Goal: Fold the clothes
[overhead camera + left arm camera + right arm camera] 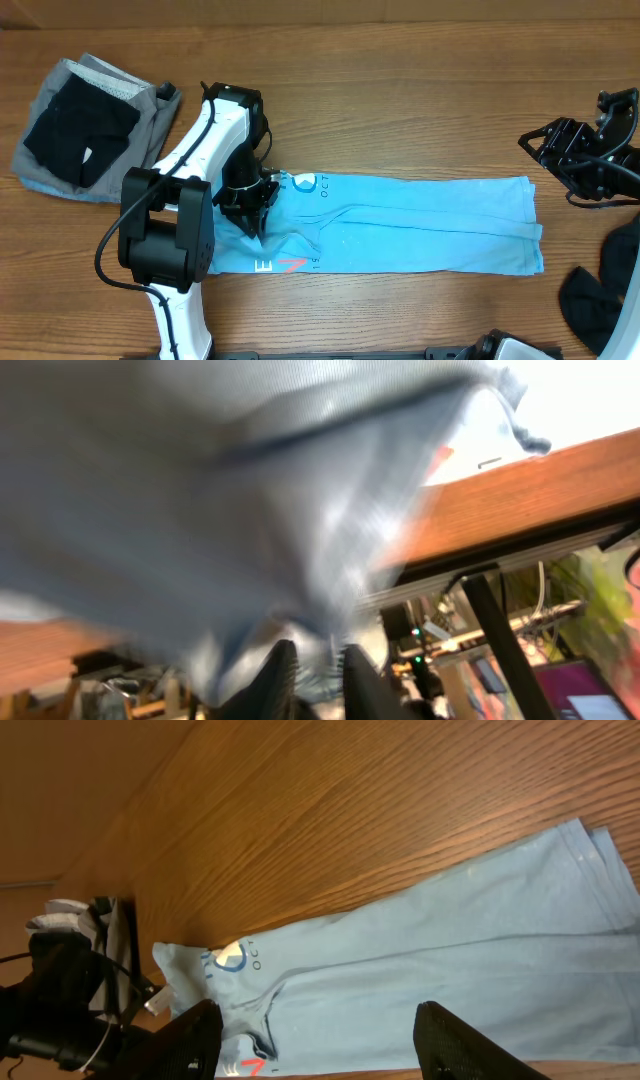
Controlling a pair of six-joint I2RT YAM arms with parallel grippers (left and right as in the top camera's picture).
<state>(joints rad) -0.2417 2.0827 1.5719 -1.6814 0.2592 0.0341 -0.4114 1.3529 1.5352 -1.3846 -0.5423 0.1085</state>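
Observation:
The light-blue T-shirt (420, 225) lies as a long folded strip across the table, with white lettering and a red mark (290, 266) at its left end. My left gripper (250, 210) points down onto that left end, where the cloth bunches up. In the left wrist view the blurred blue cloth (250, 490) covers the upper left and middle of the frame and runs between the close-set fingers (275, 675) of my left gripper (318, 670). My right gripper (545, 165) hangs open past the shirt's right end. Nothing is between its fingers (200, 1035), and the shirt (450, 950) lies below them.
A pile of grey and black garments (90, 125) sits at the back left. A black garment (600, 290) lies at the front right corner. The shirt's lower hem runs close to the table's front edge (400, 335).

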